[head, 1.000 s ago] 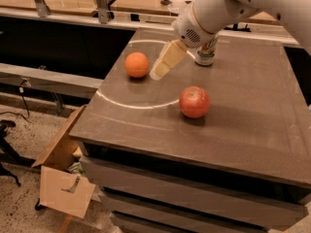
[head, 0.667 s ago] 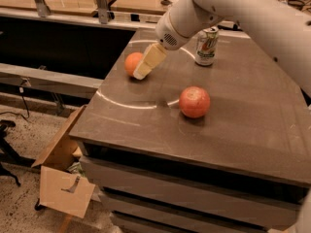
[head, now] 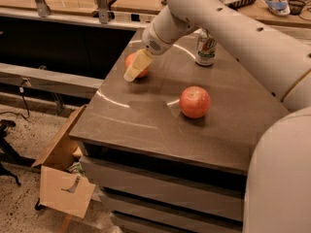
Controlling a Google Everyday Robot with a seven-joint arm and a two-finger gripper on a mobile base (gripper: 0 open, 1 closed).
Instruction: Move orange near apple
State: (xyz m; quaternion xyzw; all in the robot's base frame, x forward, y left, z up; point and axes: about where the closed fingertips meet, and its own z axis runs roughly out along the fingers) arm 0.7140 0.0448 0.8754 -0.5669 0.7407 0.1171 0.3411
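Your gripper has swung left from the can onto the orange, at the surface's 10 o'clock corner. Whether it grips, you cannot tell. The apple waits well apart, toward 4 o'clock.

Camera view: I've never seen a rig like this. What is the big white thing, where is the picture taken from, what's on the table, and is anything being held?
The white jointed tube is a robot's single arm; the pale yellow gripper at its tip is right at a small, bright orange fruit. Whether it holds the orange cannot be seen. The one camera looks down on the dark brown table from above, beside the arm. Also there: a larger reddish-pink apple, standing apart, and an upright soda can at the back.
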